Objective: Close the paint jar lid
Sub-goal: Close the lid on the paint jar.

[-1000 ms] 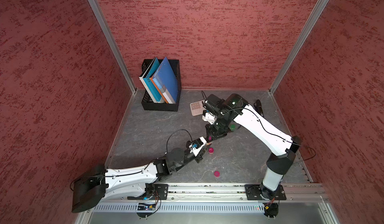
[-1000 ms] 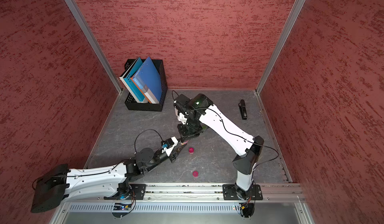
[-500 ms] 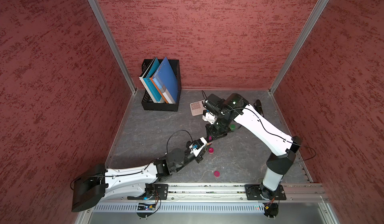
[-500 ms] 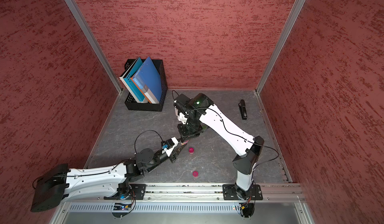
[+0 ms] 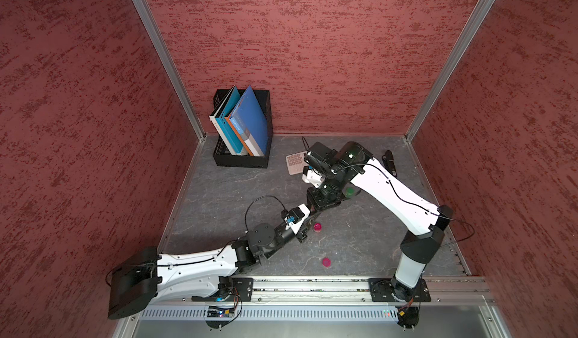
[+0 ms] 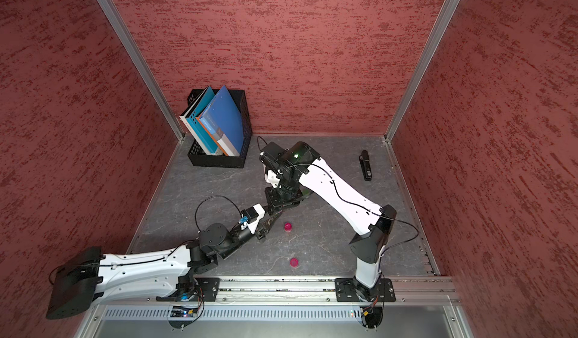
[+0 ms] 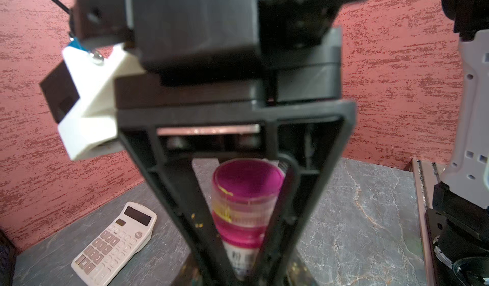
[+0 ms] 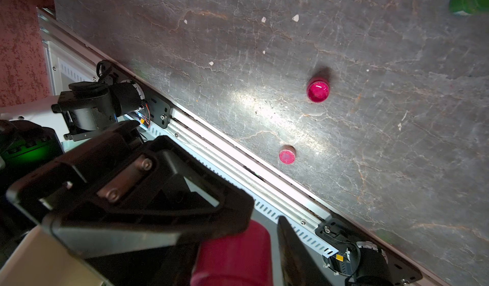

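The paint jar (image 7: 242, 255), white-labelled with magenta paint, is held upright by my left gripper (image 7: 239, 279), which is shut on its lower body. Its lid (image 7: 248, 181) sits on top, magenta above a clear ribbed skirt. My right gripper (image 8: 251, 268) hangs over it from above, fingers (image 8: 287, 247) on either side of the lid (image 8: 232, 255). A gap shows between one finger and the lid, so its jaws stand open. In both top views the jar is hidden under the meeting grippers (image 5: 311, 212) (image 6: 272, 216).
A second magenta jar (image 5: 317, 227) (image 8: 318, 90) and a loose magenta lid (image 5: 326, 262) (image 8: 286, 156) lie on the grey floor by the front rail. A green jar (image 5: 349, 191), calculator (image 5: 294, 163), black stapler (image 6: 365, 166) and file box (image 5: 242, 133) stand farther back.
The right gripper's jaws have parted a little from the lid. The right arm has stayed in place; the left has risen a little, still gripping the jar.
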`<state>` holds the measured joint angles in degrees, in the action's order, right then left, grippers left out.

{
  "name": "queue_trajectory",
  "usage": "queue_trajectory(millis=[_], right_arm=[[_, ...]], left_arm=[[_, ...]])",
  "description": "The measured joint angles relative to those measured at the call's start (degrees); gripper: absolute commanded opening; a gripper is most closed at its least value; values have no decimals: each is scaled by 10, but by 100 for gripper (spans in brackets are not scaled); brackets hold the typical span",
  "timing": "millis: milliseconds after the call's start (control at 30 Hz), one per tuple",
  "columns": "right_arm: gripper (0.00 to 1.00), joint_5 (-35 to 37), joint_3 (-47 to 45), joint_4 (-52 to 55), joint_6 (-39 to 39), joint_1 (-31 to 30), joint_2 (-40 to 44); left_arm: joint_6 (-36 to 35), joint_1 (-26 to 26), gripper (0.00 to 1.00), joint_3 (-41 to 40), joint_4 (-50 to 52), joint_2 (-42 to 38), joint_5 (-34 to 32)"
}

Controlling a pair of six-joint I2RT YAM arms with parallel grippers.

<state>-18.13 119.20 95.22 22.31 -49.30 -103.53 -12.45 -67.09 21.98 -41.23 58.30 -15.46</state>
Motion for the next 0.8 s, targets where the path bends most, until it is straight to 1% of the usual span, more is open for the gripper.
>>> queue_trajectory(millis=[467, 600, 800], right_arm=[[65, 11, 38, 2, 0, 0, -2], [68, 23, 52, 1, 1, 0, -4], [71, 70, 88, 0, 5, 2, -13]], left_arm=[[22, 2, 20, -1, -11, 39, 0], [28, 2, 20, -6, -11, 43, 0], [28, 3, 20, -12, -6, 29, 0]])
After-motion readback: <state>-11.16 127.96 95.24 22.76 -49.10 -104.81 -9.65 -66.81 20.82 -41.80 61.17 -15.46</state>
